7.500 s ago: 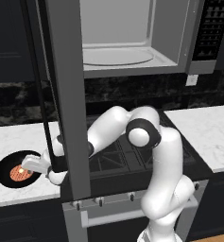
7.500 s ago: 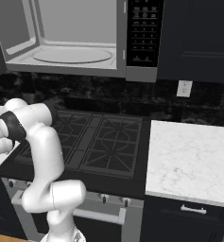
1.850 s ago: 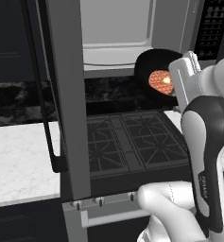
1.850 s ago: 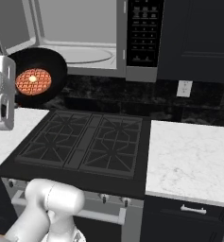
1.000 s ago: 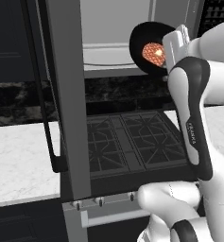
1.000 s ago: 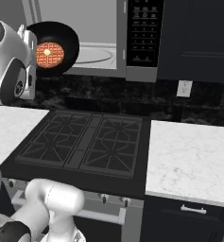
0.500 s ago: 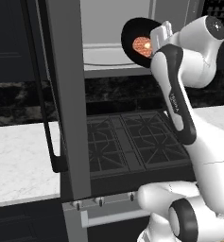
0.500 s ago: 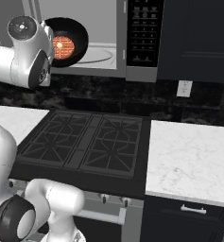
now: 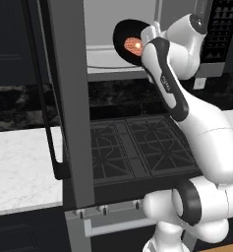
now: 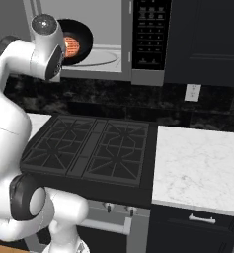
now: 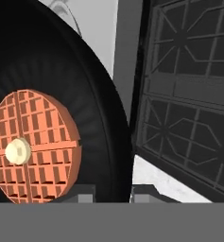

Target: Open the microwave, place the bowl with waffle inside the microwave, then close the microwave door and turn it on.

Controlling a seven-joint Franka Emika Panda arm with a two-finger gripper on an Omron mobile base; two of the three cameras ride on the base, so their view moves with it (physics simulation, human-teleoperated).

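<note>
Hand view shows the gripper (image 11: 112, 189) clamped on the rim of the bowl (image 11: 97, 94) holding the waffle (image 11: 30, 146), at the open microwave (image 10: 113, 29).

The bowl (image 11: 92, 113) is glossy black, and the waffle (image 11: 33, 146) inside it is orange-red with a square grid pattern and a pale yellow centre. Behind the bowl, the microwave (image 10: 108, 44) has a pale grey cavity, a grey steel frame and a black button panel (image 10: 150, 32). Below the microwave, the stove (image 10: 91, 148) is black and the counter (image 10: 202, 168) white marble with grey veins.
</note>
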